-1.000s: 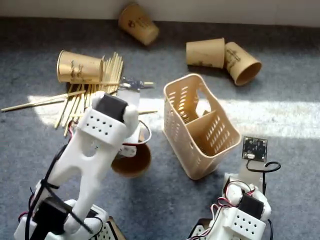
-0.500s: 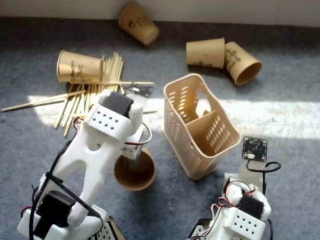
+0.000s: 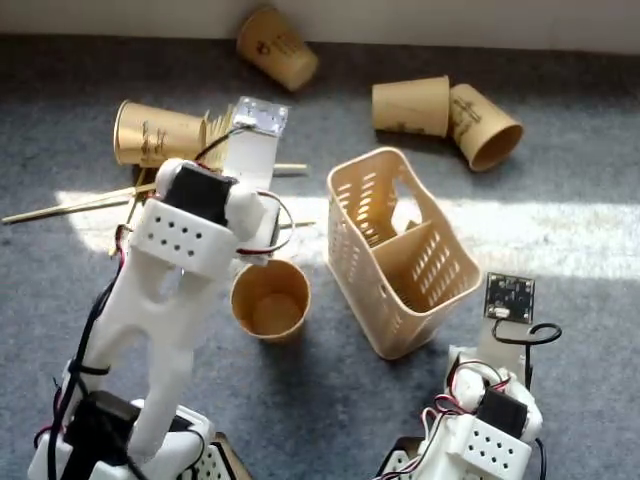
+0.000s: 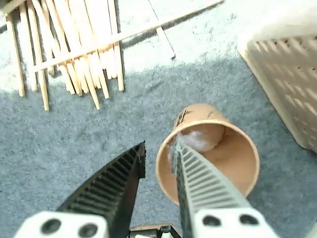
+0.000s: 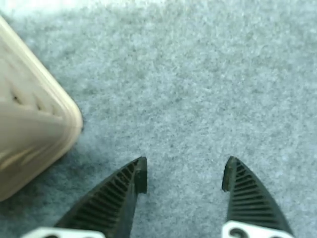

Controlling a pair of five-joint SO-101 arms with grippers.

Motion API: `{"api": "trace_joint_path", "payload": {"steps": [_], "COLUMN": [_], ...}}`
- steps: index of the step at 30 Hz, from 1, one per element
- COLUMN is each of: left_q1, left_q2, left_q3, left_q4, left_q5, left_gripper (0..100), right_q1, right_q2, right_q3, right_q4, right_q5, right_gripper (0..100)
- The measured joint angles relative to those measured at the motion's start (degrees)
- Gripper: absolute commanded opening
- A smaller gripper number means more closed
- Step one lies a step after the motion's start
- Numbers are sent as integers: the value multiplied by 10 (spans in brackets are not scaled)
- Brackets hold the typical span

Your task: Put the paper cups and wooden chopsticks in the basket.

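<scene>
Straddles the rim of a mouth-up paper cup with the left gripper released, just beside the basket; holds the right gripper spread apart above grey carpet near the basket's corner.

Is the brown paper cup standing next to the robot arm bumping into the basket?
Apart. The high view shows a strip of grey carpet between the upright brown paper cup and the cream plastic slotted basket.

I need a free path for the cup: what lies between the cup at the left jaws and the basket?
Bare grey carpet, as the high view shows between the cup and the basket.
</scene>
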Motion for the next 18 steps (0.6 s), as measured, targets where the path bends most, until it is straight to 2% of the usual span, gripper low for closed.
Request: {"api": "trace_joint_path", "payload": {"steps": [6,13,18], "left_q1": [-4,-16,-17], "left_q2": [-93,-179,-250], "left_q3": [36,236,331], "left_q4": [-49,-182,-216], "left_q5": [18,23,23], "left_gripper": [178,179,182], "right_q1": [0,0,-17], "right_q2": [0,0,0], "right_q3": [0,4,5], "right_q4": [0,0,-2], "right_q5": [0,0,0], "right_gripper": [249,249,249]}}
